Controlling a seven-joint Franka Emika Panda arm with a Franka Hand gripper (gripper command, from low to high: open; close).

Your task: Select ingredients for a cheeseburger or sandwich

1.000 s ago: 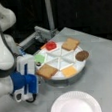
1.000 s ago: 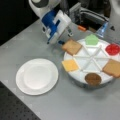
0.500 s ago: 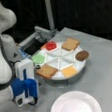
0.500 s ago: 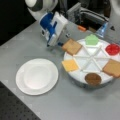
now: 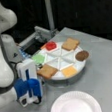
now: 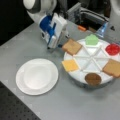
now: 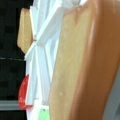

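Ingredients all sit in the divided white tray (image 5: 62,75) toward the far side of the bench (image 5: 101,68), each in its own wedge. In both front views we see two toast squares, the near toast (image 5: 47,70) (image 6: 72,46) and the far toast (image 5: 70,44) (image 6: 113,68), along with the green lettuce (image 5: 39,58) (image 6: 91,39), the red tomato (image 5: 51,45) (image 6: 112,49), the yellow cheese (image 5: 69,70) (image 6: 70,65) and the brown patty (image 5: 82,55) (image 6: 93,79). The round white plate (image 5: 75,105) (image 6: 37,76) lies near the bench's front edge with nothing on it, so we judge that no sandwich has been started and the whole selection is left to do.

The pincer (image 5: 30,99) (image 6: 53,46) is low over the bench, just beside the tray's rim and closest to the near toast. Its fingers are fully parted, and nothing appears to be held.

The near toast lies flat in its wedge. It is roughly square, so it has no clear long axis; one edge faces the tray's hub and the opposite edge hangs out over the rim toward the pincer. In the wrist view this toast (image 7: 82,65) fills most of the frame, seen close and edge-on, with the tray dividers behind it.
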